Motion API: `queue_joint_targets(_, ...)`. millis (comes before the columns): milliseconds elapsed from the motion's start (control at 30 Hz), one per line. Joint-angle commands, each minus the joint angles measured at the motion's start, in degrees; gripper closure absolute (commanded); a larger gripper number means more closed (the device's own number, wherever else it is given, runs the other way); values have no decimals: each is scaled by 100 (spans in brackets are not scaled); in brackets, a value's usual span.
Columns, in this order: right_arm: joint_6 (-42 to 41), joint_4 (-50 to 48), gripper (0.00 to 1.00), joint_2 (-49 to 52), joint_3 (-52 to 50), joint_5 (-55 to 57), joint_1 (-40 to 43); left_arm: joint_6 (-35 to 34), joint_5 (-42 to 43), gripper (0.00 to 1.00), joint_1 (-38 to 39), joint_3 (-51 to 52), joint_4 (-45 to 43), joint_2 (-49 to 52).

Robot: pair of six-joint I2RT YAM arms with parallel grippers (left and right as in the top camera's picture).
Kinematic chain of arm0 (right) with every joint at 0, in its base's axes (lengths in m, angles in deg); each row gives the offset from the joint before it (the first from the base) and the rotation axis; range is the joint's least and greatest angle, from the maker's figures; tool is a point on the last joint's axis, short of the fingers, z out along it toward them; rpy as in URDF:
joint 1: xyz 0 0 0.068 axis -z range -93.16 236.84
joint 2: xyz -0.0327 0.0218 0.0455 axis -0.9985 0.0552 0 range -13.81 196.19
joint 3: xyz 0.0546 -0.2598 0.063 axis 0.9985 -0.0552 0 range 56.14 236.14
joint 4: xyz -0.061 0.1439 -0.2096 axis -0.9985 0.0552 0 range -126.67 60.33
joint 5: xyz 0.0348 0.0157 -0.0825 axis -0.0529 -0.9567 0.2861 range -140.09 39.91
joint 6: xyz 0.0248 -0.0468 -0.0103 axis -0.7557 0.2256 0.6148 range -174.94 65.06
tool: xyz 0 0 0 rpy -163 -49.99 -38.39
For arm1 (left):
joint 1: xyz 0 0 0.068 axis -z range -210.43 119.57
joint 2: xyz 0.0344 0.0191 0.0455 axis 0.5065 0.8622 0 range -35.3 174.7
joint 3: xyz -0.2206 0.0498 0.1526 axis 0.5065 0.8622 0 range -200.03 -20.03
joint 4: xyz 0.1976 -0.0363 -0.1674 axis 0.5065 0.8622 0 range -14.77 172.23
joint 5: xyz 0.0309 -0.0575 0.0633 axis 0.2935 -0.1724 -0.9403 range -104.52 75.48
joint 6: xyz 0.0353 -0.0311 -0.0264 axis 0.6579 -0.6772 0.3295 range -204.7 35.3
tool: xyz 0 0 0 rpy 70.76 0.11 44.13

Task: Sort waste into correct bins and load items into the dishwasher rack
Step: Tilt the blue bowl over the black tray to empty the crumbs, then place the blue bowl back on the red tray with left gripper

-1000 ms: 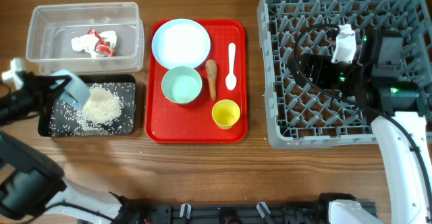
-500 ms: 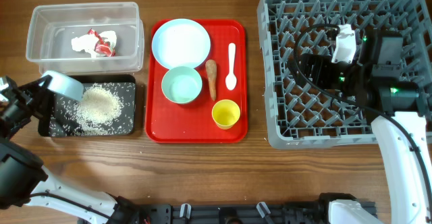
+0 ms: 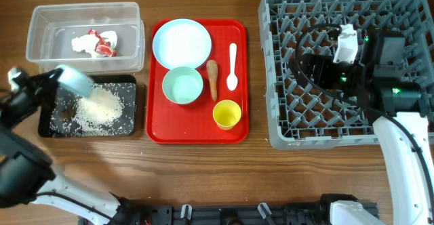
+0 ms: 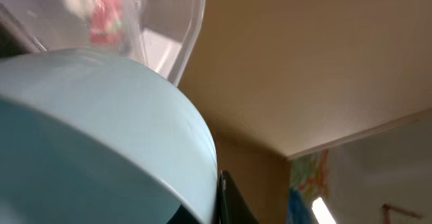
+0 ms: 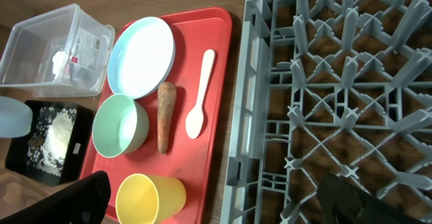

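Left hand (image 3: 55, 87) grips a pale blue bowl (image 3: 73, 81) over the black tub (image 3: 133, 127); the dishwasher rack (image 3: 268, 62) sits at the surface's right edge, under the open right hand (image 3: 315, 69).

even bright overhead light, soft shadows; left wrist view blurred, bowl (image 4: 94, 136) out of focus; ceiling lamp (image 4: 322, 210) glares.

Tray (image 3: 159, 133) is bright red; the plate (image 3: 181, 43) on it is pale blue; the bowl on the tray (image 3: 182, 85) reads a bit more minty, though that's maybe just the light; carrot (image 3: 212, 78) is orange-brown, spoon (image 3: 232, 66) white, cup (image 3: 226, 114) yellow; the second bowl (image 3: 73, 81) is pale blue too; rice (image 3: 102, 106) is white, speckled over the black tub (image 3: 54, 129); the clear tub (image 3: 85, 7) shows a white-and-red wrapper (image 3: 95, 43); rack (image 3: 266, 69) is a grey lattice; table (image 3: 203, 171) is brown wood grain.
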Motion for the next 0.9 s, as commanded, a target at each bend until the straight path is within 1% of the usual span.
queue_joint_targets(0,-59,-17,0,61,105,33,-39,-70,-1565,96,1023,13,96,-1237)
queue_joint_targets(67,-57,-17,0,61,105,33,-42,-74,-2898,96,1945,13,203,-1812)
queue_joint_targets(100,-59,-17,0,61,105,33,-39,-94,-3364,96,2286,13,249,-1961)
queue_joint_targets(167,-55,-17,0,61,105,35,-42,-94,-4553,96,3268,13,439,-2197)
queue_joint_targets(233,-55,-22,0,61,105,35,-39,-94,-5431,96,4192,15,629,-2210)
queue_joint_targets(267,-52,-22,0,61,105,35,-39,-105,-5692,96,4505,28,664,-2175)
queue_joint_targets(333,-35,-35,0,61,105,37,-39,-511,-6815,96,5508,190,693,-2090)
queue_joint_targets(433,-37,-33,0,61,105,35,-39,-1342,-8054,96,6478,540,614,-2031)
queue_joint_targets(500,-37,-35,0,61,105,35,-42,-1786,-8474,96,6964,846,450,-2031)
queue_joint_targets(567,-37,-39,0,61,105,35,-42,-1998,-8529,96,7265,1128,208,-2031)
queue_joint_targets(700,-37,-44,0,61,105,33,-39,-2159,-8531,96,7661,1700,-658,-2031)
queue_joint_targets(767,-37,-37,0,61,105,35,-42,-2192,-8529,95,7718,1790,-863,-2031)
queue_joint_targets(833,-37,-37,0,61,105,33,-42,-2192,-8529,84,7750,1825,-955,-2031)
queue_joint_targets(867,-39,-39,0,61,105,35,-42,-2190,-8529,75,7748,1825,-951,-2031)
